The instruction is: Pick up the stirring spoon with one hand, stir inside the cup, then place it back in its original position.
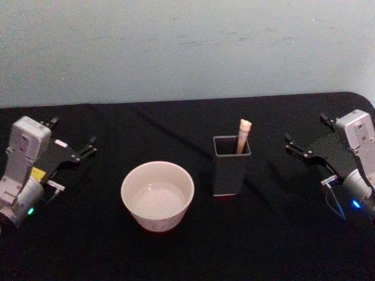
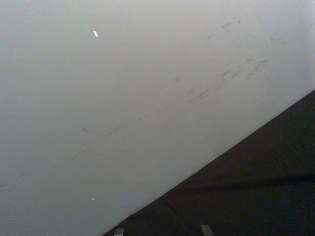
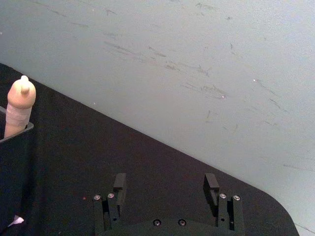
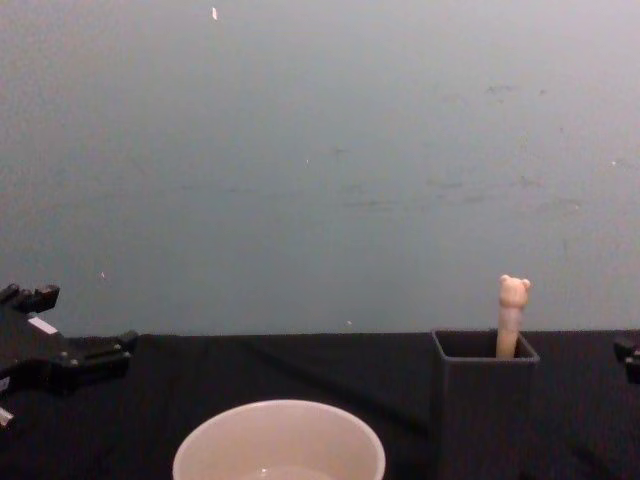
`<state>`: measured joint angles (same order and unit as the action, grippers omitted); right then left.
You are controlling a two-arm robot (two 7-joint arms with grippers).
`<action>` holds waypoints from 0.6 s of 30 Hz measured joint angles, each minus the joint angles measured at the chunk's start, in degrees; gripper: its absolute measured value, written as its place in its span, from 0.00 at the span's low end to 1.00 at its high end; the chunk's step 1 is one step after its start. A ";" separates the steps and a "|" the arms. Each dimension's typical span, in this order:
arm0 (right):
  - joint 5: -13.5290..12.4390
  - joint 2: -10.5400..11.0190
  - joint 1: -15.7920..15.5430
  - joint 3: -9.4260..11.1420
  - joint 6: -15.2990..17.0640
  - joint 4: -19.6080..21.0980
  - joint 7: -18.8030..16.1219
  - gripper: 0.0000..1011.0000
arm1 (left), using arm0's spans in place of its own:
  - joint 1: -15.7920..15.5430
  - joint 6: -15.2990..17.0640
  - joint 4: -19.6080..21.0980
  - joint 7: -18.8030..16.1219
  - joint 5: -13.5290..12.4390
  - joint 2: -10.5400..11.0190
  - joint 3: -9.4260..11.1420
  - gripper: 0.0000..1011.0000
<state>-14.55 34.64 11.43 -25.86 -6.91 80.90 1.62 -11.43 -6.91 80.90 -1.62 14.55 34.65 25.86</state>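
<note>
Jaws released on my left hand [image 1: 73,132], mid-left, its yellow sticker [image 1: 38,173] unreadable, and my right hand [image 1: 306,127], mid-right. The bear-topped cream spoon [image 1: 244,134] stands in the dark grey square holder [image 1: 229,172], centre-right, beside the round cream-white cup [image 1: 157,196].

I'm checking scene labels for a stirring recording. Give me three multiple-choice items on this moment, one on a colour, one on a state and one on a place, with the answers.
1. What colour is the cup? A) cream-white B) red C) dark grey
2. How is the right tool? A) open, holding nothing B) shut tight C) clamped on the cup
3. Where is the spoon? A) lying in the cup B) standing in the holder C) held by the right tool

Answers: 1 A, its round wall shows pale against the black table. 2 A, its fingers stand apart, off to the right of the holder. 3 B, the bear-topped handle sticks up out of the dark square box.
</note>
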 joint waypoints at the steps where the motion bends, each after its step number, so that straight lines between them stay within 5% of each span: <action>1: 0.00 0.00 0.00 0.00 0.00 0.00 0.00 0.99 | 0.00 0.00 0.00 0.00 0.00 0.00 0.00 0.99; 11: -0.81 -0.28 -0.47 1.34 -0.10 0.52 -1.82 0.99 | 0.00 0.00 0.00 0.00 0.00 0.00 0.00 0.99; 18: -5.85 1.62 -2.96 3.83 0.76 4.09 -8.19 0.99 | 0.00 0.00 0.00 0.00 0.00 0.00 0.00 0.99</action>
<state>-20.40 36.26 8.47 -22.03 -6.15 84.99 -6.57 -11.43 -6.91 80.90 -1.62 14.55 34.64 25.86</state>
